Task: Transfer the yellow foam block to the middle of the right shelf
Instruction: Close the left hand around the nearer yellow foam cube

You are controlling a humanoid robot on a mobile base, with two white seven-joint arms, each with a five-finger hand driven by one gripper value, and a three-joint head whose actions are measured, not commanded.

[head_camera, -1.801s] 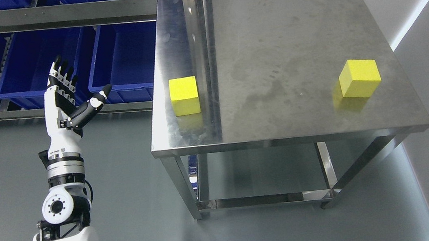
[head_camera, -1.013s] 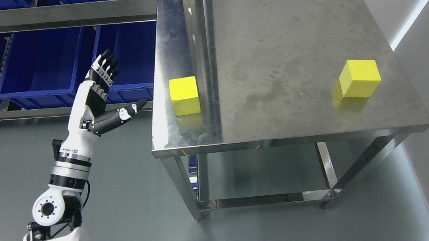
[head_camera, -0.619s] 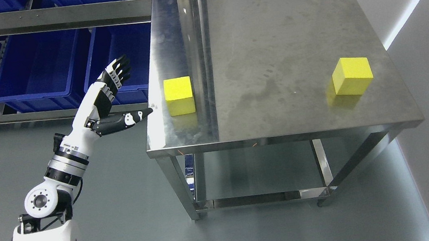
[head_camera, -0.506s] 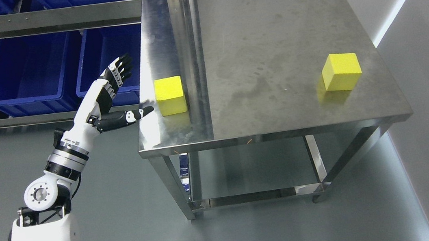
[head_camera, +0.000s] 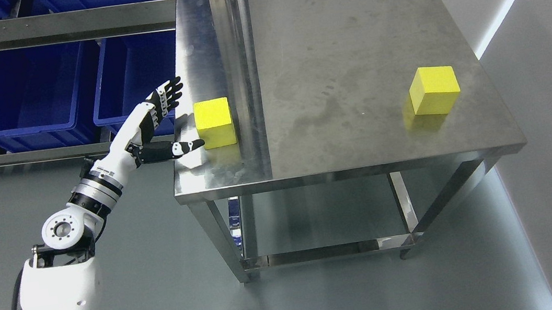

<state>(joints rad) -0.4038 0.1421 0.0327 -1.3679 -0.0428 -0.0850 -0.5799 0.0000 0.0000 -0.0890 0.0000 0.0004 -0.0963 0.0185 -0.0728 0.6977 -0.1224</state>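
Fingers point(head_camera: 169, 91): black and white, straight and spread apart, holding nothing, pointing up over the left edge of the table.
Thumb point(head_camera: 189, 145): sticking out flat to the right, tip just beside the bottom left corner of the near block; cannot tell if touching.
Left hand point(head_camera: 156, 125): white and black robot hand, wide open, just to the left of the near block.
Left arm point(head_camera: 80, 210): white with silver rings, coming up from the lower left corner.
Near block point(head_camera: 214, 122): yellow foam cube, sitting flat on the left side of the table top, close to the left edge.
Far block point(head_camera: 434, 90): second yellow foam cube, sitting on the right side of the table top, well apart from the first one and from the hand.
Table point(head_camera: 336, 42): shiny grey metal, square top with smudges, four legs and a low bar near the floor.
Bins point(head_camera: 31, 90): big dark blue plastic boxes, lined up on a metal rack to the left of the table.
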